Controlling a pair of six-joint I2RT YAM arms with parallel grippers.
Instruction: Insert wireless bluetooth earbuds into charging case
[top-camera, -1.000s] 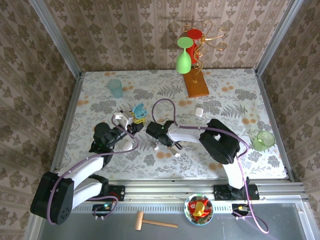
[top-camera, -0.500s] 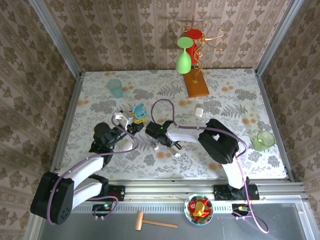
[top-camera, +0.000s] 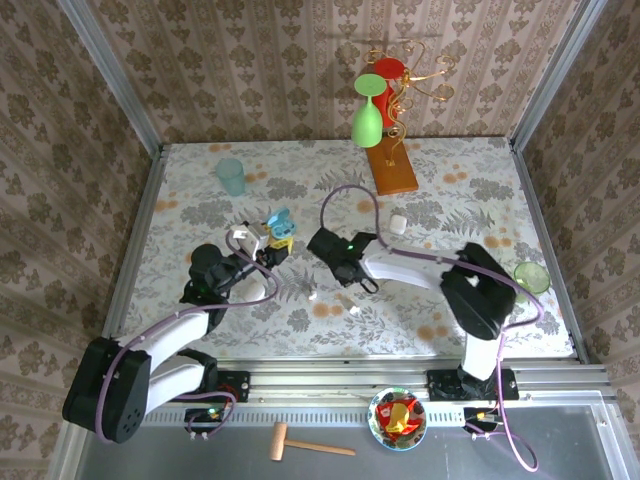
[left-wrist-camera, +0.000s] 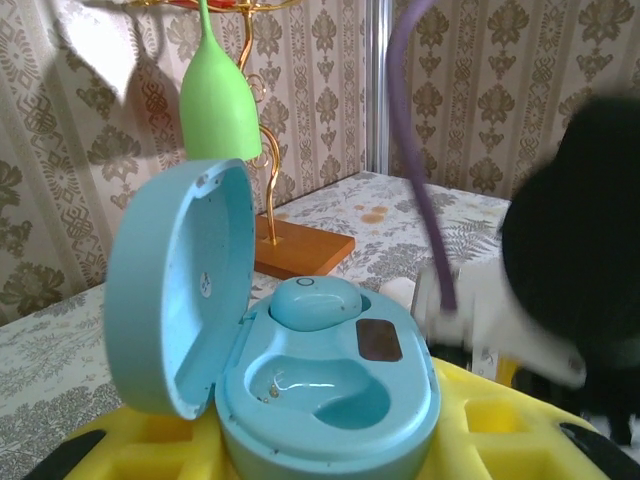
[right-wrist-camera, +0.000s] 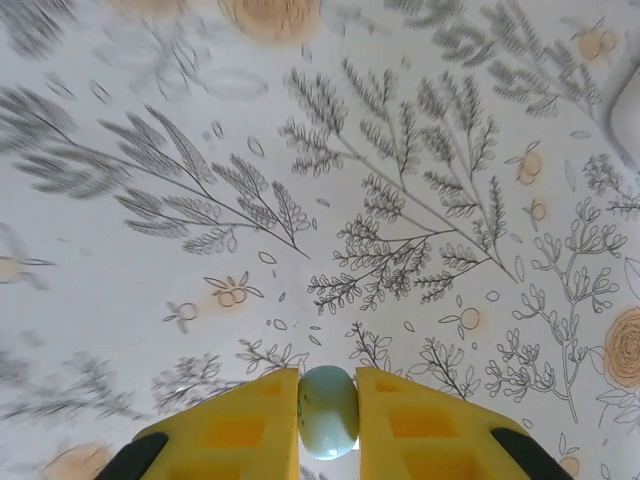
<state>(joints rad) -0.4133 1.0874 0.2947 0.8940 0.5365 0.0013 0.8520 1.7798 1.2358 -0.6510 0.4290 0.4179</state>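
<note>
My left gripper (top-camera: 268, 243) is shut on the open pale blue charging case (left-wrist-camera: 330, 400), holding it by its base between yellow fingers (left-wrist-camera: 590, 425). The lid (left-wrist-camera: 175, 285) stands up on the left. One blue earbud (left-wrist-camera: 315, 300) sits in the rear socket, and the front socket (left-wrist-camera: 325, 390) is empty. My right gripper (right-wrist-camera: 328, 385) is shut on a pale blue earbud (right-wrist-camera: 328, 412), held above the flowered tablecloth. In the top view the right gripper (top-camera: 360, 284) is to the right of the case (top-camera: 280, 222). Two white earbuds (top-camera: 312, 296) (top-camera: 352, 310) lie on the cloth near it.
A white case (top-camera: 398, 223) lies right of centre. A wooden stand with a green glass (top-camera: 368, 118) is at the back, a teal cup (top-camera: 231, 176) back left, a green cup (top-camera: 530, 277) at the right edge. A candy bowl (top-camera: 397, 416) and a mallet (top-camera: 300, 443) lie in front of the rail.
The right gripper has closed on the pale blue earbud and the right arm has lifted it a little. The left arm with the case has barely moved.
</note>
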